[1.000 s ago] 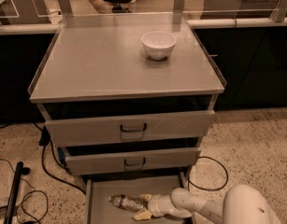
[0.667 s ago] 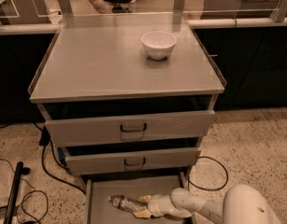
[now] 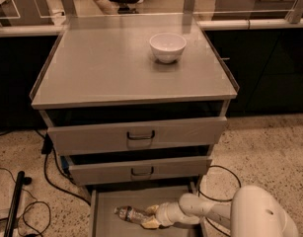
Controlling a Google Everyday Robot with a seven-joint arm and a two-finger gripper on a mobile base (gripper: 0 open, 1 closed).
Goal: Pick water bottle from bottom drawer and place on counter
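Overall: a grey metal cabinet seen from above and in front, standing on a speckled floor (image 3: 269, 147).
Tabletop (image 3: 106, 73): the broad, flat grey top of the cabinet, with a thin raised rim along its sides and back.
Robot arm (image 3: 205, 210): a white arm reaching in from the lower right corner, running leftward and low into the open tray at the foot of the cabinet.
Upper drawers: two grey drawers with dark loop handles, the top drawer (image 3: 136, 135) above the middle drawer (image 3: 138, 171), both pulled out a little.
Bottom drawer (image 3: 104, 227): a wide, shallow grey tray, pulled out further than the two above it.
Cables (image 3: 52, 177): dark cords trailing across the floor to the left of the cabinet.
Bowl (image 3: 167, 47): a small white bowl standing upright on the tabletop, towards the back right.
Water bottle (image 3: 130, 214): a small clear bottle lying on its side on the floor of the bottom drawer, cap end pointing left.
Pincer (image 3: 151, 217): at the right-hand end of the water bottle, low inside the bottom drawer; it is clenched.
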